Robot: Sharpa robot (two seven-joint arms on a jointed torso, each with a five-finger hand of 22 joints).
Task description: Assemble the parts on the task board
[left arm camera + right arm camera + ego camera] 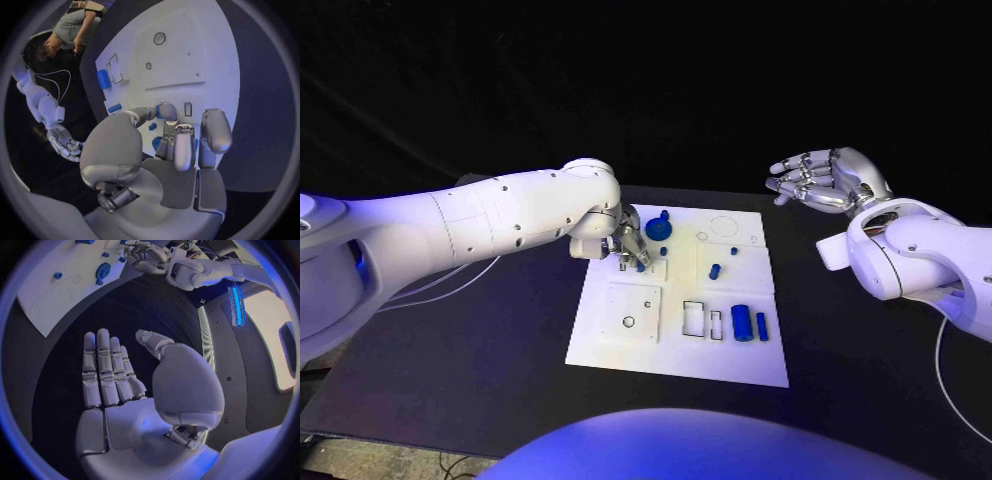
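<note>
The white task board (678, 345) lies mid-table. My left hand (626, 243) reaches down onto its far left part, fingers curled, and pinches a small blue part (640, 264) at its fingertips; the same blue part (153, 126) shows between thumb and finger of the left hand (169, 145). A blue disc with a peg (658, 229) sits just beside that hand. A short blue peg (714, 271) stands mid-board. A blue cylinder (741, 322) and a thin blue bar (762, 325) lie near the right edge. My right hand (825, 180) hangs raised off the board's far right corner, fingers apart and empty, as the right hand (115, 375) confirms.
A raised white plate (632, 312) with a small round hole sits on the board's near left, with rectangular slots (694, 318) beside it. Pale cables (437, 285) trail over the black table (459, 370) under my left arm.
</note>
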